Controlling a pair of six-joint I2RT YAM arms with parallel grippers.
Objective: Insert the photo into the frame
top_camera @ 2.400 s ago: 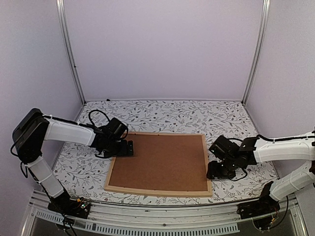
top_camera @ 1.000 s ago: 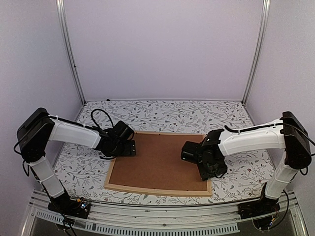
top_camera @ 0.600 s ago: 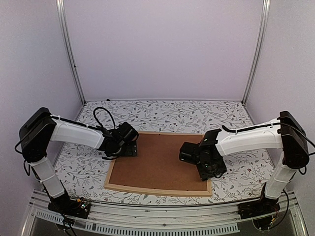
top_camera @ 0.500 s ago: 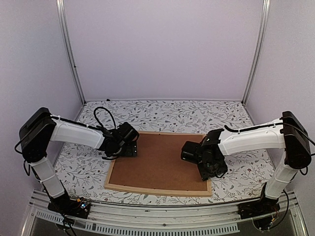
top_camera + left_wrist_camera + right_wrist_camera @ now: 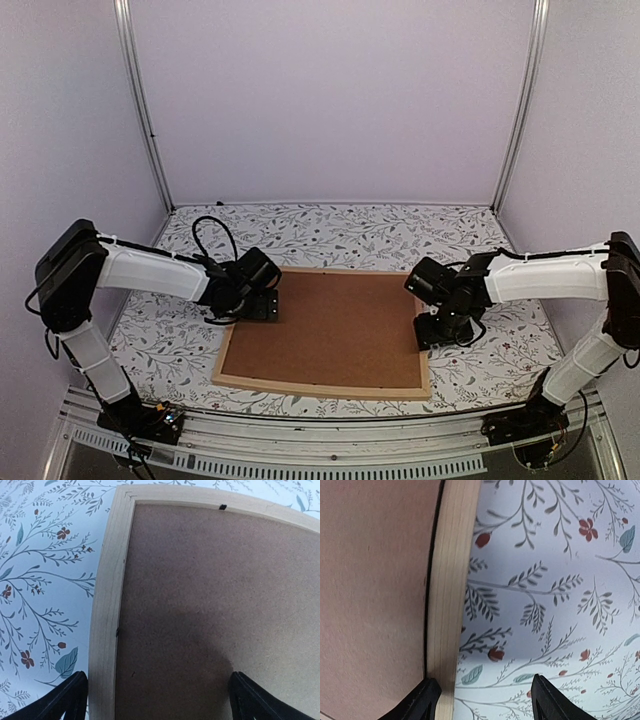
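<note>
A second ago our right gripper (image 5: 436,330) hung over the right part of the brown backing board (image 5: 330,330). It has since drawn outward to the right rail of the frame (image 5: 320,388). In its wrist view the fingers stand apart with nothing held: one tip is above the seam between board and rail, the other above the flowered table (image 5: 350,230) just outside the rail. Our left gripper (image 5: 159,702) has hardly moved. It hovers low at the far left corner with its jaws spread wide and empty, the left rail just inside one fingertip and bare board under the rest of the span. The frame has not shifted and lies flat between the two grippers, its back up and the board seated inside the wooden strips. We see the photo nowhere. It may lie under the board, directly below and between the grippers, but these views cannot confirm that. We judge the right arm's move off the board as a sign that work on the board itself is over. If so, what is left is to check the rails and clips or to back away.
</note>
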